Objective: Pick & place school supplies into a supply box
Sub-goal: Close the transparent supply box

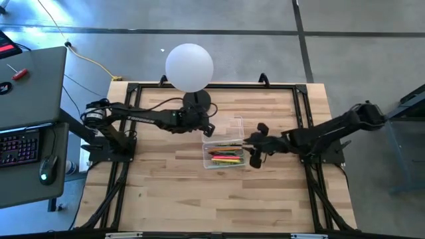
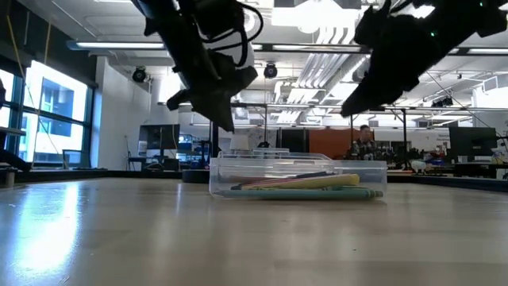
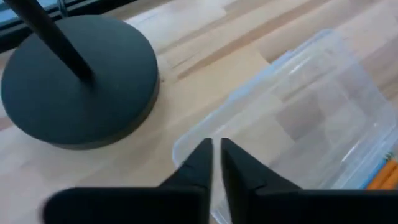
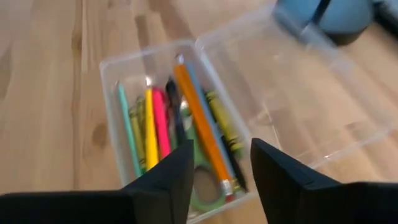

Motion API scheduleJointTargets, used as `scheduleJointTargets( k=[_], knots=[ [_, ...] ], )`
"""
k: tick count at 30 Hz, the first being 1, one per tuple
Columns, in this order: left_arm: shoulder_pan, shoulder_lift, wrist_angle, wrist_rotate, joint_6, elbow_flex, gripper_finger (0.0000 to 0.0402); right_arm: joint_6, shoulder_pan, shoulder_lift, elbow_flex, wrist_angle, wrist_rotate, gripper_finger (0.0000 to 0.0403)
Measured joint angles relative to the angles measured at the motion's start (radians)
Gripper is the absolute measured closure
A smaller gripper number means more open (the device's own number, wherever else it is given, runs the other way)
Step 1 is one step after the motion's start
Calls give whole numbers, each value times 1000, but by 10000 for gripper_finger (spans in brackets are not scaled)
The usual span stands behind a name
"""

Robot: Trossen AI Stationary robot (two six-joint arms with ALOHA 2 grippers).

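The supply box (image 1: 224, 157) is a clear rectangular tray near the table's middle. Its clear lid (image 1: 229, 127) lies open on the tray's far side. Pens, pencils and crayons (image 4: 186, 124) in yellow, orange, red, black and green fill the tray, with green-handled scissors (image 4: 202, 186) among them. My left gripper (image 3: 216, 158) is shut and hovers over a corner of the lid (image 3: 311, 106); in the low view my left gripper (image 2: 226, 119) stands clear above the box (image 2: 298, 179). My right gripper (image 4: 221, 180) is open, above the tray's right end (image 1: 251, 147).
A white globe lamp (image 1: 189, 66) stands on a round black base (image 3: 74, 81) just beyond the lid, close to my left gripper. A desk with a keyboard and mouse (image 1: 26, 143) sits off the table's left edge. Bare wood stretches toward the near edge (image 1: 212, 206).
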Motion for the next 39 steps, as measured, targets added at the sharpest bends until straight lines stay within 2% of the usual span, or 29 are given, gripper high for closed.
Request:
scheduleJointTargets(
  k=[2,4,8,11,14,19,26,32,36,39],
  knots=[
    [16,9,7,3,0,0,373,24,18,51,0,20,-1,279],
    [32,21,9,-14,0,0,389,43,35,107,0,47,-5,301],
    [76,39,47,-19,6,0,370,48,70,206,0,161,-12,363],
    [116,39,65,10,7,0,379,40,92,258,0,230,-15,396],
    [157,39,66,48,7,0,391,69,110,290,0,272,-24,388],
    [208,57,105,133,7,1,372,99,151,329,0,300,-54,400],
    [221,159,169,128,7,1,391,82,211,374,0,365,-61,401],
    [217,200,296,191,-3,2,371,89,224,377,0,369,-59,402],
    [211,215,297,233,-5,1,390,92,226,377,0,373,-60,402],
    [202,215,295,253,-5,1,390,92,226,377,0,370,-78,402]
  ],
)
